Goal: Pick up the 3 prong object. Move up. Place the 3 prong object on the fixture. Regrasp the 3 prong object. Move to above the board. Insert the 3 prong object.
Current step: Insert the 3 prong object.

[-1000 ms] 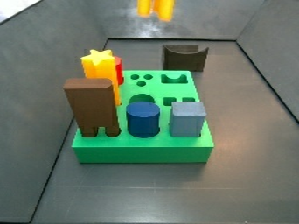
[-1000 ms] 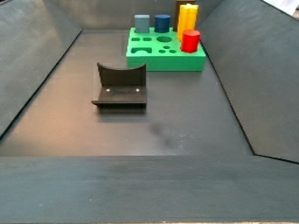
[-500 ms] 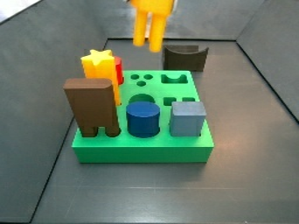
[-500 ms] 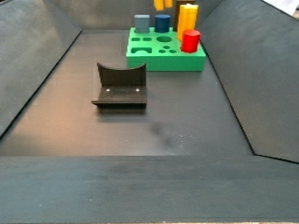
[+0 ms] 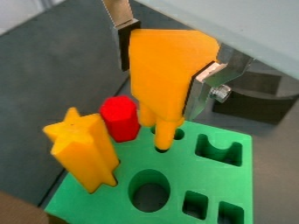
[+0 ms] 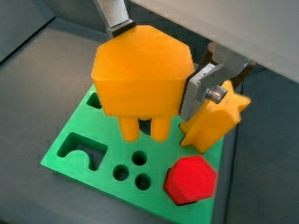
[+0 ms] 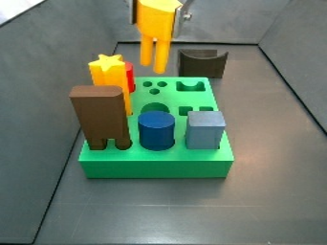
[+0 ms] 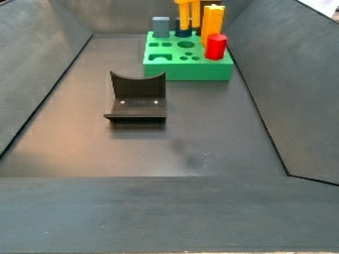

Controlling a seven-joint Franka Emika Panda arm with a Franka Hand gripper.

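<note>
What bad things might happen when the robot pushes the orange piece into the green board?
The gripper holds the 3 prong object just above the board. If the prongs miss the three small round holes, they may jam on the surface. The yellow star block stands very close, so the gripper could bump it.

Dark grey floor [image 8: 199, 149] carries green board [image 8: 199, 69] & black fixture [image 8: 137, 96], well apart; gripper [image 7: 160, 11] above.

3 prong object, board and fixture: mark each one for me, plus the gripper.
3 prong object [image 5: 163, 74]: wrist view, orange body.
Board [image 7: 160, 165]: side view, green front wall.
Fixture [image 8: 135, 89]: side view, curved notch wall.
Gripper [image 6: 152, 83]: wrist view, closed on the 3 prong object above the board.
</note>
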